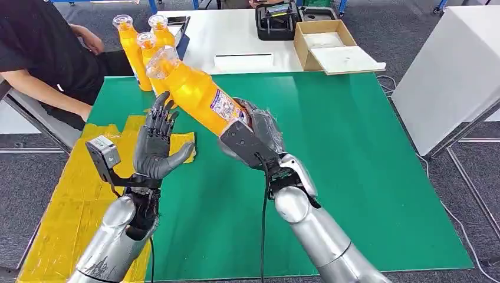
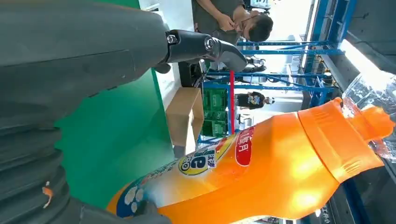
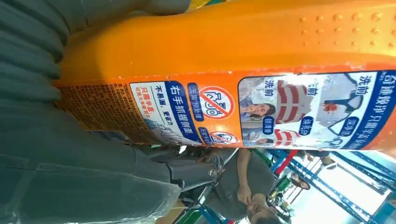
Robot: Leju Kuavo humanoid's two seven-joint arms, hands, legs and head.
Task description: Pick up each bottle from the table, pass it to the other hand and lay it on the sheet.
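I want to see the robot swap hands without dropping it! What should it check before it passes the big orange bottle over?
1. Right robot hand grips the orange bottle at its lower end: ok.
2. Left robot hand has its fingers apart and holds nothing, ready to receive: ok.
3. Left robot hand touches the bottle: cannot tell; the head view shows it close beside it.
4. Bottle is lifted off the green mat, tilted, cap end pointing away from the robot: ok.
5. Yellow sheet has bare room for laying the bottle: ok.
6. The person's arm is off the sheet: ok.
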